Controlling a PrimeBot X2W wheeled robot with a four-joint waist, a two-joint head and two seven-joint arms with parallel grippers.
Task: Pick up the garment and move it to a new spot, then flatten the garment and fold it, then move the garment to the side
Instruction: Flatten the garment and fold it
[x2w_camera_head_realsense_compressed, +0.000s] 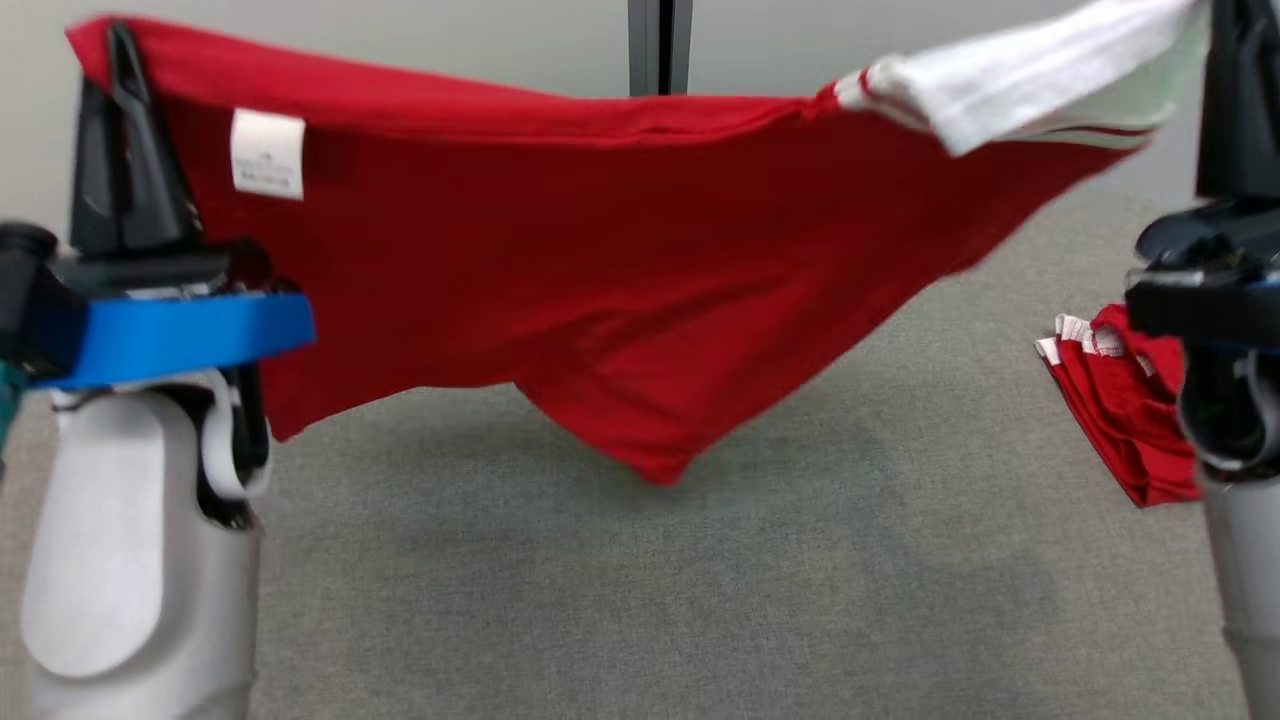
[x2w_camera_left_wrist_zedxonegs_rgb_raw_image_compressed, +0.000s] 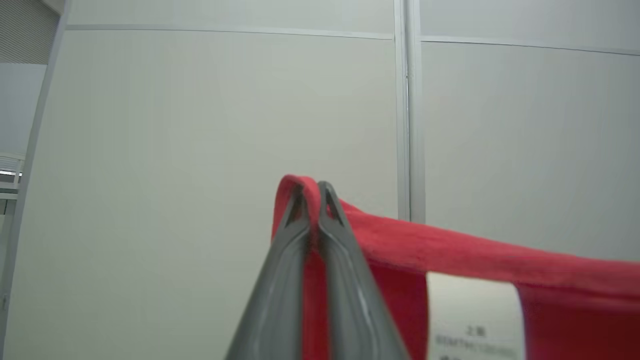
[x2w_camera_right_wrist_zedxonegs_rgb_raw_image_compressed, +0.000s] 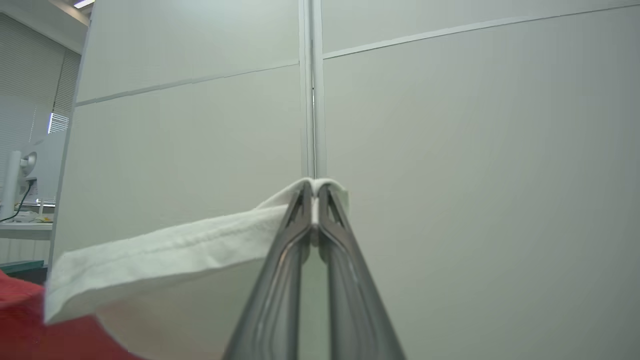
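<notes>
Pale left forearm stands upright at lower left, wrist banded blue; the left end effector (x2w_camera_head_realsense_compressed: 120, 45) points up at upper left, jaws pinched on the garment (x2w_camera_head_realsense_compressed: 600, 280). Right forearm rises along the right edge; the right end effector (x2w_camera_right_wrist_zedxonegs_rgb_raw_image_compressed: 314, 192) grips it likewise.

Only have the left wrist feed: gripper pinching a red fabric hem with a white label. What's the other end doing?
Observer: The right gripper is shut on a white ribbed band at the far end of the same red garment.
Operator: Is it off the surface?
Observer: It sags mid-span. The lowest fold looks just clear of the grey fabric surface.
Operator: Anything else down there?
Observer: A second red garment with white trim lies folded on that surface, by the right arm.
</notes>
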